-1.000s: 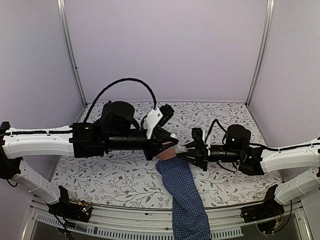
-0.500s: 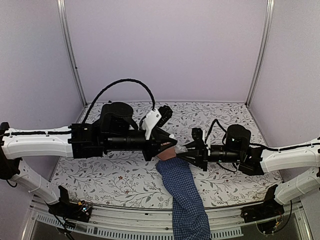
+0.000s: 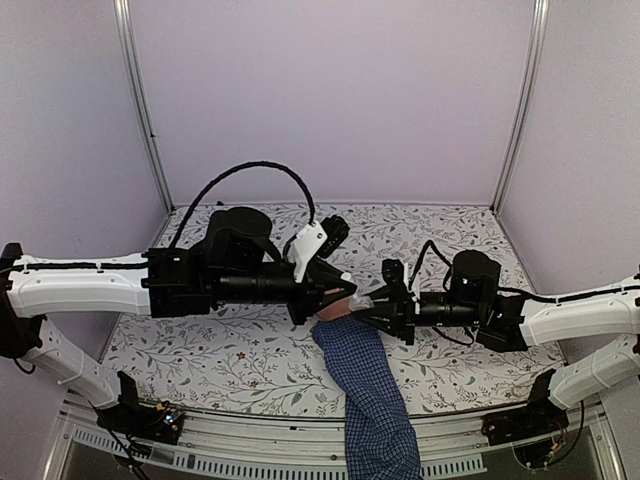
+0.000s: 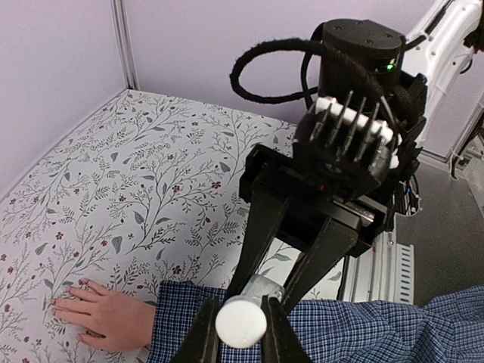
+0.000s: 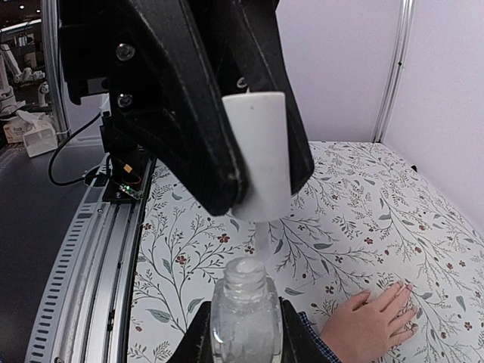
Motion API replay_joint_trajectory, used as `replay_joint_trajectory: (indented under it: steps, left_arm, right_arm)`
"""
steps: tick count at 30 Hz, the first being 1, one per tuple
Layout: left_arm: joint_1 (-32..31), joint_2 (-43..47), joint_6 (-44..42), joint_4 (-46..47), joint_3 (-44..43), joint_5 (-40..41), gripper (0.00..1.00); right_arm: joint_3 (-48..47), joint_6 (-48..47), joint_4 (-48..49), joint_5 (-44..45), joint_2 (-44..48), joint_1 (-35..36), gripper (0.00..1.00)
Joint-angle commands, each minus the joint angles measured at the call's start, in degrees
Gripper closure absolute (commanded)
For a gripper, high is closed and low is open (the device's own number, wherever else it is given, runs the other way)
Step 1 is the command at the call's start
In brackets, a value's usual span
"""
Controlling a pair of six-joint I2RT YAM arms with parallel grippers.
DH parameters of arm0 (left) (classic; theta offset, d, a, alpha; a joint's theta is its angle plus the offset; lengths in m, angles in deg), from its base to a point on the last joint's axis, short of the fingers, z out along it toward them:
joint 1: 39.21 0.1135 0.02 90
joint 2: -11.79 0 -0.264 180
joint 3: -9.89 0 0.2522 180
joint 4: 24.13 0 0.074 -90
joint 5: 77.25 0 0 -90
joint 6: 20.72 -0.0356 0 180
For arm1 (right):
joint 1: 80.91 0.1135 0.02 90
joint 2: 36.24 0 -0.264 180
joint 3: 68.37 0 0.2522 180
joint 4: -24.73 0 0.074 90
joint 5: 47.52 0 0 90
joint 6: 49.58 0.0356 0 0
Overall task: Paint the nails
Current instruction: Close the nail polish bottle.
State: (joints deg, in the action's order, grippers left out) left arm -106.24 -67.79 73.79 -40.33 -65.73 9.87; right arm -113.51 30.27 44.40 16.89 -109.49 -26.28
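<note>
A small pale hand (image 3: 333,310) lies flat on the floral table and ends a blue checked sleeve (image 3: 372,390). Its nails (image 4: 54,304) look bare. My right gripper (image 5: 242,336) is shut on a clear polish bottle (image 5: 242,310), held upright just above the wrist. My left gripper (image 4: 240,336) is shut on the white cap (image 4: 240,323). The cap's brush stem (image 5: 261,240) reaches down into the bottle's open neck. In the top view the two grippers meet above the hand, left gripper (image 3: 343,292) and right gripper (image 3: 366,304).
The floral table (image 3: 240,350) is walled by lilac panels at the back and sides. The sleeve runs from the hand to the near edge between the arm bases. A metal rail (image 5: 83,249) borders the near edge. Black cables loop over both wrists.
My left gripper with the cap has barely moved. The right gripper, the hand and the sleeve have barely moved.
</note>
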Motion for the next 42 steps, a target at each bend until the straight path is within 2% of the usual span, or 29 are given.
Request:
replay_joint_trajectory:
  steps: [1, 42]
  left_arm:
    - [-0.66, -0.34, 0.24, 0.61, -0.54, -1.05, 1.0]
    - [-0.65, -3.25, 1.09, 1.47, 0.78, -2.95, 1.0]
  right_arm:
    - [-1.17, -0.53, 0.76, 0.3, -0.37, 0.5, 1.0]
    - [-0.01, -0.22, 1.9, -0.27, 3.0, 0.48, 1.0]
